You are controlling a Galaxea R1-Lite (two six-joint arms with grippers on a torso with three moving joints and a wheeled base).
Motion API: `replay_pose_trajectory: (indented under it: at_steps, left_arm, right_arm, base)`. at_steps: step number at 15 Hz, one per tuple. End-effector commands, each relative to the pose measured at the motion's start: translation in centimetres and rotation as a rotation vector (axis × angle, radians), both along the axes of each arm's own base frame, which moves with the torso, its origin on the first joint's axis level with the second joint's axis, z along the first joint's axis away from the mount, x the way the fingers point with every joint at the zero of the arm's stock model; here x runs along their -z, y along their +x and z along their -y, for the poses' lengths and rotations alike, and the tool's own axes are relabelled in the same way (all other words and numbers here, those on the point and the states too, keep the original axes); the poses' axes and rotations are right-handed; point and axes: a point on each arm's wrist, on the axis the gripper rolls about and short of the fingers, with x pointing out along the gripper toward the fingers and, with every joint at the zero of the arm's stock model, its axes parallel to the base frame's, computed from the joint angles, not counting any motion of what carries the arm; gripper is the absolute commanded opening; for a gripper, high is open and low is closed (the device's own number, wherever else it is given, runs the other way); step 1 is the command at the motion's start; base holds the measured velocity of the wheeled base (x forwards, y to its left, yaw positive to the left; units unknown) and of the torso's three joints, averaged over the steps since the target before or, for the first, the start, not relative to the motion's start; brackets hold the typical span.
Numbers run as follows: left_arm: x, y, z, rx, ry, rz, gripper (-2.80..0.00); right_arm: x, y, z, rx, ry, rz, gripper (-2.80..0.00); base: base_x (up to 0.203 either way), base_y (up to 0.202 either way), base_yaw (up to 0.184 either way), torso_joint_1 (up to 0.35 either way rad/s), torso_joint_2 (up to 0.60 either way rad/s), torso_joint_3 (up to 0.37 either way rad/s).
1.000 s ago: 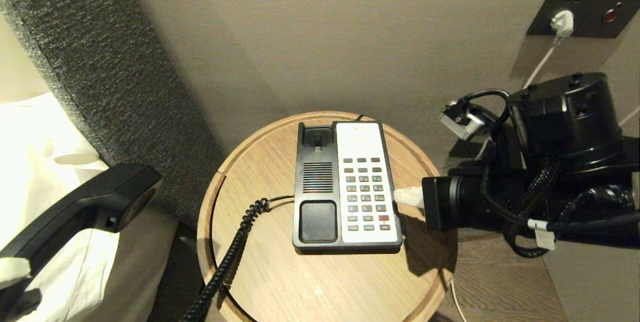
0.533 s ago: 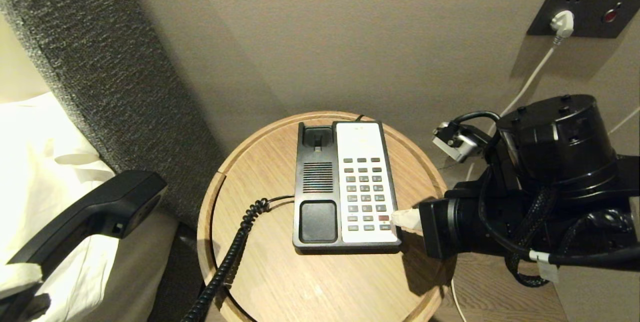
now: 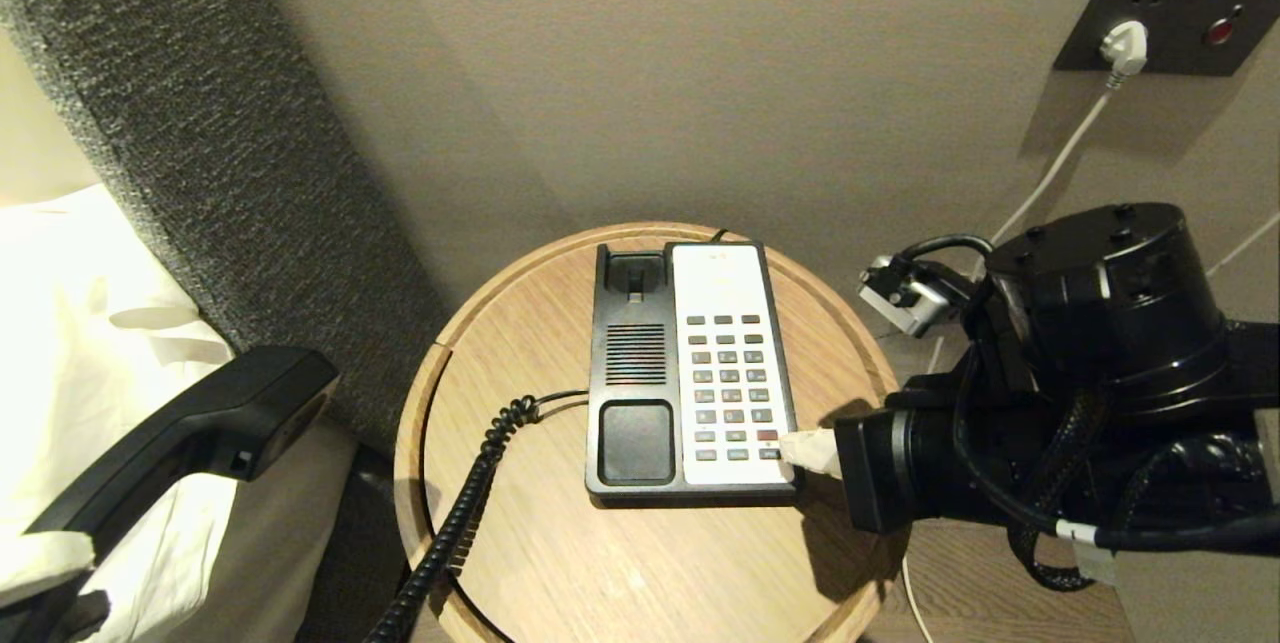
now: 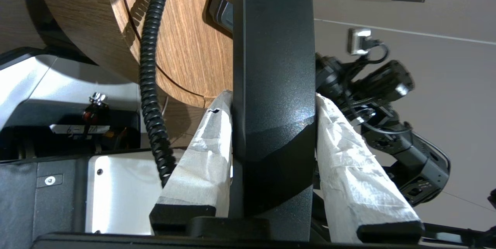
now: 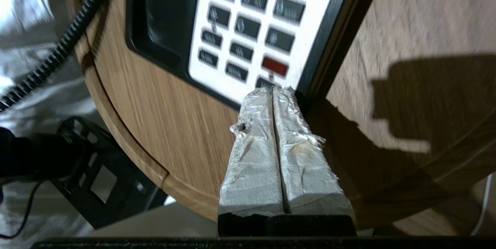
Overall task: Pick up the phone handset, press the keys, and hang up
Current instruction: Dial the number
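Pinching the phone handset [image 4: 273,86] across its narrow middle, my left claw [image 4: 273,152] holds it aloft left of the worktop [image 3: 560,563]. It's stiff, light, smooth plastic, tugged by its coiled cord [image 3: 455,523]. My right claw [image 5: 273,94], pressed together, sits at the keypad's [image 3: 733,393] bottom corner key.

Phone base [image 3: 690,373] sits on the round table [image 3: 560,563], against the wall side. Handset [image 3: 190,433] hangs off to the left, clear of the table, cord [image 3: 455,513] trailing across the table's left edge.
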Motion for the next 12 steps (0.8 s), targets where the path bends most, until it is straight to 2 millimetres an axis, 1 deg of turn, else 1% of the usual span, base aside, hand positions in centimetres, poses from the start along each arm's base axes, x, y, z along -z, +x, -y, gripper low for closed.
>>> replay_pose_trajectory:
  at_steps: [1, 9, 12]
  left_arm:
    - [0.13, -0.02, -0.01, 0.0, -0.003, -0.009, -2.8]
    - [0.16, 0.05, 0.02, 0.0, -0.003, -0.009, -2.8]
    - [0.14, 0.0, 0.0, 0.0, -0.003, -0.007, -2.8]
  right_arm:
    - [0.48, -0.07, -0.02, -0.001, -0.011, -0.011, -2.8]
    - [0.38, 0.24, -0.38, -0.004, -0.002, -0.008, -2.8]
    - [0.69, 0.36, -0.54, -0.01, -0.006, -0.018, -2.8]
  base:
    - [0.0, 0.0, 0.0, 0.0, 0.0, 0.0]
    - [0.0, 0.0, 0.0, 0.0, 0.0, 0.0]
    - [0.0, 0.0, 0.0, 0.0, 0.0, 0.0]
